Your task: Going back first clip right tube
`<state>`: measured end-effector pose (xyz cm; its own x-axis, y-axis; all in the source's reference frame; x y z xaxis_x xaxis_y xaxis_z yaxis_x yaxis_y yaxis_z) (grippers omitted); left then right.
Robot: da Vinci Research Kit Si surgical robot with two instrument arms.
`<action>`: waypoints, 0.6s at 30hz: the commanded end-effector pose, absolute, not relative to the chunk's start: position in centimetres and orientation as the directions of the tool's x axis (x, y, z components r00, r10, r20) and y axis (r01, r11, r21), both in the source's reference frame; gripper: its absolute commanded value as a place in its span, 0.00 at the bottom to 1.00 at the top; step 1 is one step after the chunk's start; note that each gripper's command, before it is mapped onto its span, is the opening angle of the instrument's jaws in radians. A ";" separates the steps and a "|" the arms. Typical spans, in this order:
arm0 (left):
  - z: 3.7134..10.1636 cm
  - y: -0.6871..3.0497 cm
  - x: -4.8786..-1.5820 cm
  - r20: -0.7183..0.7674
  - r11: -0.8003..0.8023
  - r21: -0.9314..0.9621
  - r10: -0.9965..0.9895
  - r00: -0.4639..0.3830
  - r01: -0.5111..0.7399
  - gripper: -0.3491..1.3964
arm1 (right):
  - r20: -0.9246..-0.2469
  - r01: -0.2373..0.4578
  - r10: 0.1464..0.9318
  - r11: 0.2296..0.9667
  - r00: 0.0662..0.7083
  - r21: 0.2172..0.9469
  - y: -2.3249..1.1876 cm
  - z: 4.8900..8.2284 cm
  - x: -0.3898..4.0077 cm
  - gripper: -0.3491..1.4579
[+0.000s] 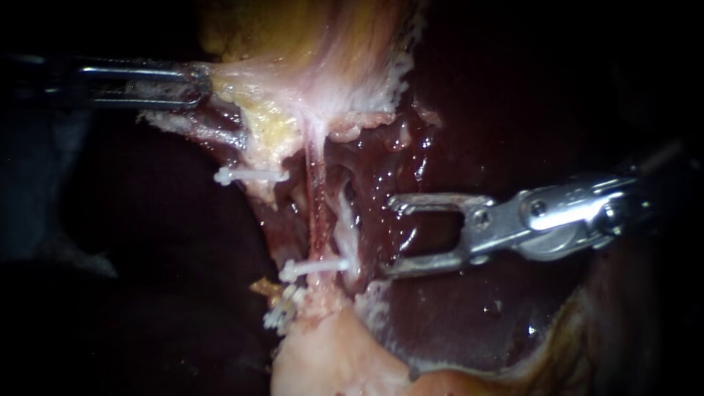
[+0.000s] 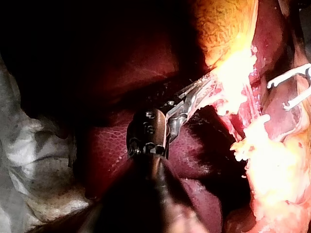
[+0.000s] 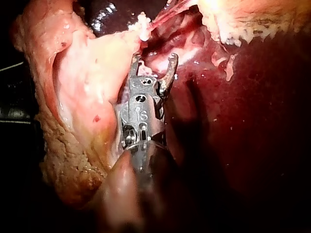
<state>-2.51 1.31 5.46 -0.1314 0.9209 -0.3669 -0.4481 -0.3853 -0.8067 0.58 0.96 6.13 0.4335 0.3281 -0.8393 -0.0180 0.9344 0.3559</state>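
Note:
My left instrument [image 1: 192, 85] comes in at the upper left, its jaws shut on the pale edge of the gallbladder [image 1: 293, 81] and holding it taut. A thin pink tube, the right one [image 1: 315, 205], runs down the middle with a white clip [image 1: 317, 268] across its lower part. A second white clip [image 1: 249, 176] sits on the left tube higher up. My right instrument [image 1: 392, 236] lies just right of the tube, jaws open wide and empty, apart from the clip. In the right wrist view its open jaws [image 3: 153, 62] stand short of a white clip [image 3: 143, 24].
Dark red liver [image 1: 469, 323] lies under and behind my right instrument. More white clips [image 1: 282, 312] cluster at the tube's lower end above pale fatty tissue [image 1: 330, 359]. In the left wrist view my left instrument [image 2: 194, 94] grips bright tissue, with my right instrument's open jaws beyond it.

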 end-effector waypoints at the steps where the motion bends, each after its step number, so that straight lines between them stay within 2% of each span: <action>1: 5.47 1.31 -2.51 -0.367 -0.386 -0.807 0.921 -0.131 -0.447 0.00 | -0.842 -0.013 0.321 0.937 0.433 0.350 0.97 6.10 0.54 0.47; 11: 5.48 1.30 -2.53 -0.368 -0.386 -0.806 0.921 -0.131 -0.448 0.00 | -0.849 0.005 0.299 0.942 0.435 0.335 0.99 6.02 0.40 0.47; 18: 5.57 1.24 -2.67 -0.374 -0.389 -0.801 0.919 -0.128 -0.455 0.00 | -0.850 0.009 0.299 0.942 0.434 0.336 0.99 6.02 0.39 0.47</action>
